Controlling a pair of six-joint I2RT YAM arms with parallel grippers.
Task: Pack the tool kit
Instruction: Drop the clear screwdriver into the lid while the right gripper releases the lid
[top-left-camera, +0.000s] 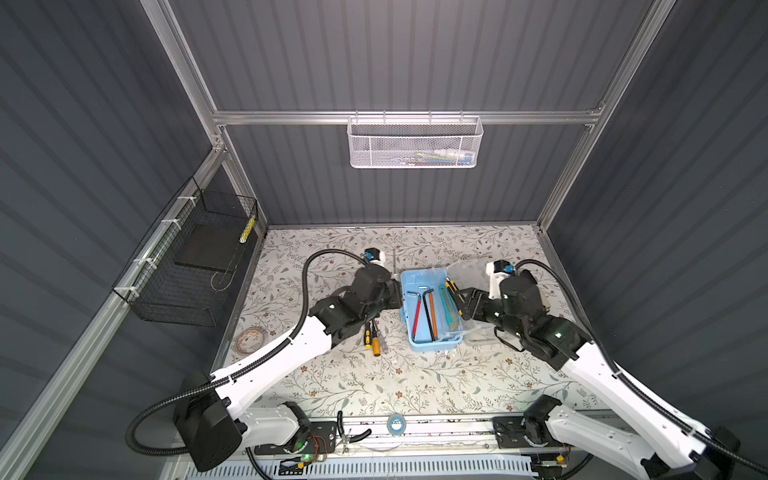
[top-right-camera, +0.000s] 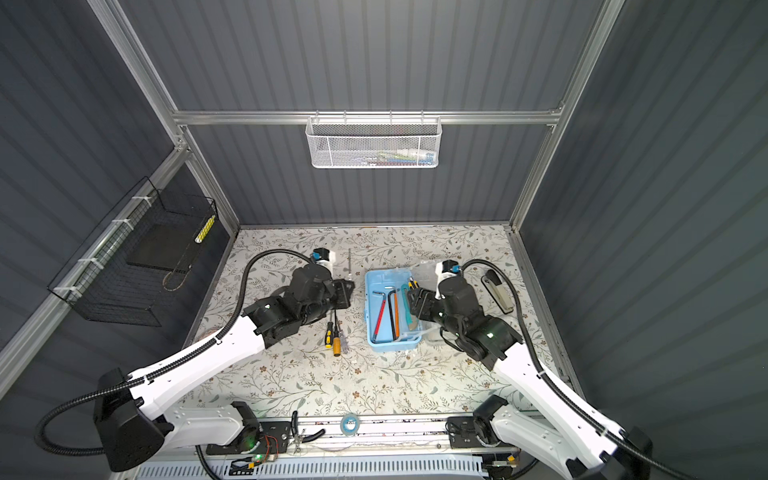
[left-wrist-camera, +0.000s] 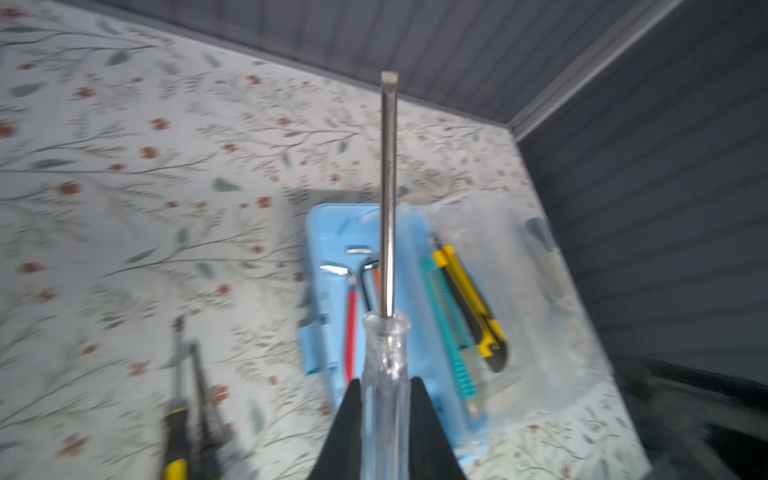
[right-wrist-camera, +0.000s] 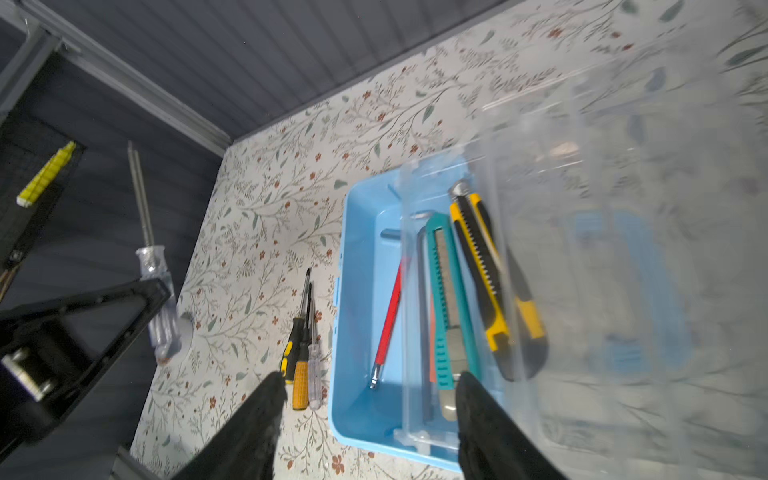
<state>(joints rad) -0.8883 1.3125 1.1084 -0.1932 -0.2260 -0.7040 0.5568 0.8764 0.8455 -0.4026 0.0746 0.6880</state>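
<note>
The tool kit (top-left-camera: 434, 345) lay open in the middle of the flowered table (top-left-camera: 374, 386), between the two arms. Its clear lid (right-wrist-camera: 540, 145) stood tilted up on the right arm's side.

In both top views only the thin shaft of a screwdriver (top-left-camera: 394, 261) poked out past the left gripper (top-left-camera: 392, 286). The left wrist view gave the rest: both fingers (left-wrist-camera: 351, 407) were clamped on its clear handle, and the flat tip pointed away over the kit. The right wrist view caught that same grip from the side.

The right gripper (right-wrist-camera: 370, 382) hung over the right side of the kit, fingers apart with nothing between them. Its wrist view showed a teal knife (right-wrist-camera: 446, 291), a yellow knife (right-wrist-camera: 478, 257) and a red key (right-wrist-camera: 388, 316) in the kit.

Three screwdrivers (top-left-camera: 374, 336) lay on the table beside the kit. A tape roll (top-left-camera: 249, 338) showed whole in a top view. A black-and-pale tool (top-right-camera: 496, 291) behind the right arm showed clearly in a top view.
</note>
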